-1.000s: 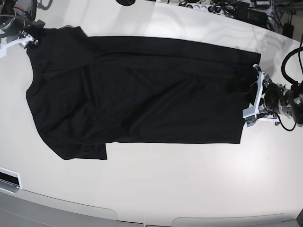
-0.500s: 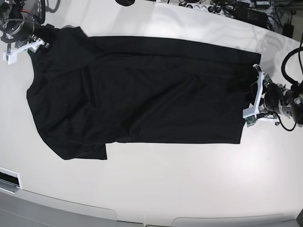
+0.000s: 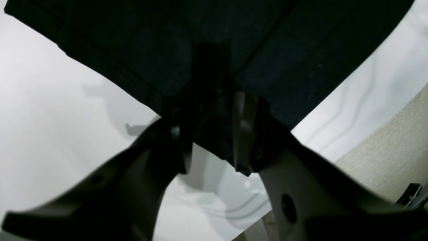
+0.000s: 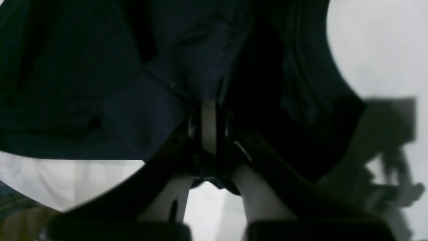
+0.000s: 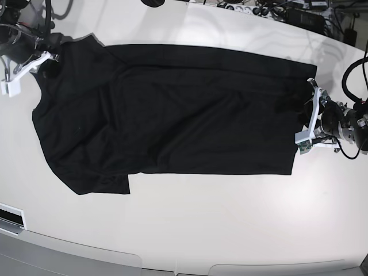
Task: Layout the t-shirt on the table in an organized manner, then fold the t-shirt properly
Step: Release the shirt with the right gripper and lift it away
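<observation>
1. The big black soft cloth t-shirt (image 5: 167, 115) lies spread across the shiny white counter (image 5: 230, 224).
2. It looks light and floppy, so grab corners.
3. The right tool (image 4: 209, 134) is pinched on the far left corner.
4. The left tool (image 3: 210, 134) hovers part open over the right hem.

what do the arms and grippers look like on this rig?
Left gripper: dark fingers, a white plastic bracket, a small green circuit board at its base, a dark metal wrist and black cables looping behind. Right gripper: matching dark fingers and white bracket on dark hardware with black cabling. Wrist views show dark fingers with round holes.
</observation>
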You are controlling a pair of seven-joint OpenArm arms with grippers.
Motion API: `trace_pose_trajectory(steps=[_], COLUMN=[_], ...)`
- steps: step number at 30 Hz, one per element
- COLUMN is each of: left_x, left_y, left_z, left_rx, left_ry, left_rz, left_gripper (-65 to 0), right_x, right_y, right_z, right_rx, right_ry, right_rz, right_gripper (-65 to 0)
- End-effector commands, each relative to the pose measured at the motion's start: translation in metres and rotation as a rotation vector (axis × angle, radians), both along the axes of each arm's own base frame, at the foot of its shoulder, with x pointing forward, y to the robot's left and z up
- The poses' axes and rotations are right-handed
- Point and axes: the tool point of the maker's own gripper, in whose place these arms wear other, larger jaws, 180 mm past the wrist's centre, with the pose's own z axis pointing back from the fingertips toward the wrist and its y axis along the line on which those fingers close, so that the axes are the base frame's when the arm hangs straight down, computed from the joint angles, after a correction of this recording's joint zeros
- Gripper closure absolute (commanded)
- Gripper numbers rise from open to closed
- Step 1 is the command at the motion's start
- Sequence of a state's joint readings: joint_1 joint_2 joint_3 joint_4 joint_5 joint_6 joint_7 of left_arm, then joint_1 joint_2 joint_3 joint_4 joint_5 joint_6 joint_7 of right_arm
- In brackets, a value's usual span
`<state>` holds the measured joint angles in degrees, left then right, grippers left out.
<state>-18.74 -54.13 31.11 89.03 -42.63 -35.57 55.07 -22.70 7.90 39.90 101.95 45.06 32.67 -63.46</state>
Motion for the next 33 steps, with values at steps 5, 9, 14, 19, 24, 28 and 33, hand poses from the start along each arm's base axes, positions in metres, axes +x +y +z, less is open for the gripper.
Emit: trace_pose_trajectory(steps=[5,9,14,19,24,28,33], left_x=[0.010,0.010,0.009,0.009,0.009,0.009,0.009], left_y=[0.004,0.004,0.006,0.007,0.007,0.007,0.007], left_z=[0.011,0.012,0.011,0.011,0.011,0.011,0.011], left_rx=[-0.003,-0.004,0.004,0.010,0.012,0.013,0.013], left_ry=[-0.035,-0.035,-0.031,-0.028,-0.026,-0.026,-0.026], left_rz=[0.009,0.009,0.009,0.009,0.008,0.009,0.008], left_gripper=[-21.1,-21.1,-21.1,-21.1,-21.1,-21.1,-21.1], right_x=[0.012,0.008,-0.002,-0.005,-0.005,-0.003,-0.004], right_y=[-0.002,-0.002,-0.002,-0.008,-0.007,-0.005,-0.001], right_z=[0.022,0.020,0.016,0.012,0.013,0.014,0.015], right_rx=[-0.041,-0.043,-0.039,-0.075,-0.078,-0.062,-0.043], right_ry=[-0.066,-0.048,-0.030,-0.025,-0.032,-0.041,-0.036], right_rz=[0.032,0.036,0.028,0.023,0.034,0.034,0.043], right_gripper=[0.0,0.0,-6.8,0.0,0.0,0.0,0.0])
